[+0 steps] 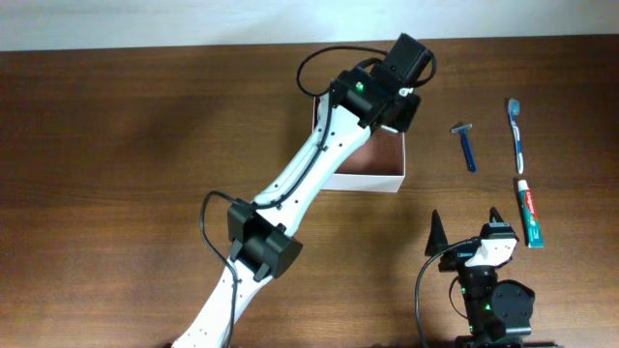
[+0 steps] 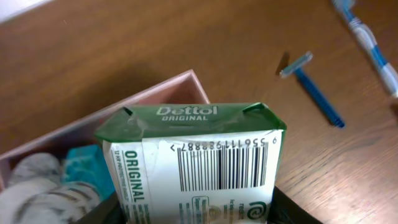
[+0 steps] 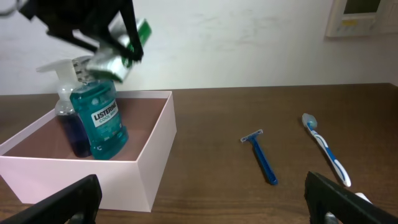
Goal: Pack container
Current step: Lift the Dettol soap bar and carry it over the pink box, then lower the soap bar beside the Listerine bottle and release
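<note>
The container is a white box with a reddish-brown inside, standing at mid table. My left gripper hangs over its far right corner, shut on a green and white Dettol soap box. In the right wrist view the soap box is in the air above the container. Inside stand a teal Listerine bottle and a blue pump bottle. My right gripper stands open and empty near the table's front edge, to the right of the container.
On the table right of the container lie a blue razor, a blue and white toothbrush and a toothpaste tube. The left arm stretches diagonally over the container's left side.
</note>
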You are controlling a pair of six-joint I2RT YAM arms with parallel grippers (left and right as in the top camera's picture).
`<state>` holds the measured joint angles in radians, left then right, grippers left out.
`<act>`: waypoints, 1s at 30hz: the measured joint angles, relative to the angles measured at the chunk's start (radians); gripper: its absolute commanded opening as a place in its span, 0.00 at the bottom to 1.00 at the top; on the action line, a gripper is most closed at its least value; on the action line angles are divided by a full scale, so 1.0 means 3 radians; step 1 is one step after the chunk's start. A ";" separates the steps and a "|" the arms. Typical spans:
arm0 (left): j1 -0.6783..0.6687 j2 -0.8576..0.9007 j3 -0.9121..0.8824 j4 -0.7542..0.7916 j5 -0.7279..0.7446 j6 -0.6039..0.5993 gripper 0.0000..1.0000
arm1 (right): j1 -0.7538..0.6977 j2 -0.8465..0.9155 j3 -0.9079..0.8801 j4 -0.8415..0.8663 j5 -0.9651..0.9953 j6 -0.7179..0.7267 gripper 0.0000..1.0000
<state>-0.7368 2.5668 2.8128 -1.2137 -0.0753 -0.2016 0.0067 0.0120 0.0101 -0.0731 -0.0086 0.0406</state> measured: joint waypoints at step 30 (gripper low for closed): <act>0.0000 0.0407 -0.0006 -0.0145 0.0001 -0.0418 0.43 | 0.0000 0.0000 0.0000 0.0000 0.0000 0.0000 0.99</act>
<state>-0.7368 2.6888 2.8109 -1.2572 -0.0750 -0.3271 0.0067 0.0120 0.0101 -0.0731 -0.0086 0.0406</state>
